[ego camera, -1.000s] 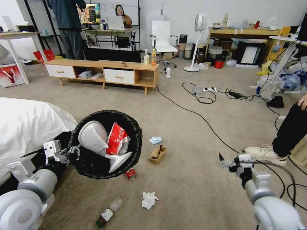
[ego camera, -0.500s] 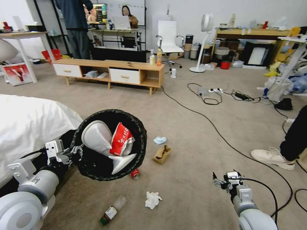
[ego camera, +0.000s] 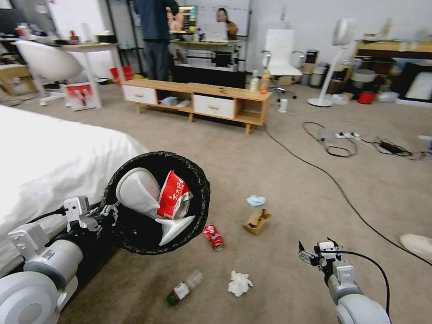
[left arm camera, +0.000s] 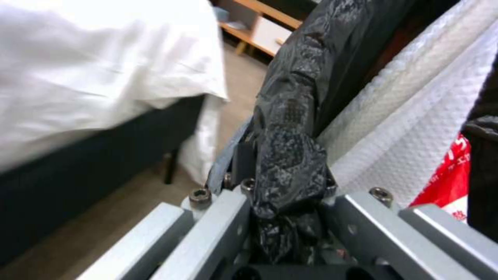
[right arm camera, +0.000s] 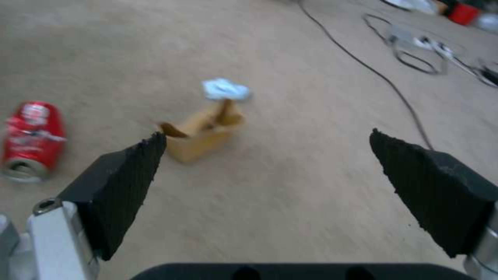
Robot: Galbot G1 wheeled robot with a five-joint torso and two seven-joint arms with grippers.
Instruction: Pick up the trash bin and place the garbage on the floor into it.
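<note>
Your left gripper point(ego camera: 105, 211) is clamped on the bin point(ego camera: 155, 202) rim, holding it off the floor point(ego camera: 292, 189) beside the bed point(ego camera: 54, 157), carton point(ego camera: 175, 195) already inside. Your right gripper point(ego camera: 315, 254) hangs wide open and empty. The paper bag point(right arm camera: 205, 130) lies ahead of it, just left of centre, with the mask point(right arm camera: 225, 88) beyond and the can point(right arm camera: 32, 138) farther left; the right arm is nearer.

One bin point(ego camera: 198, 216); one carton point(ego camera: 173, 195); five litter pieces on carpet point(ego camera: 288, 180).
</note>
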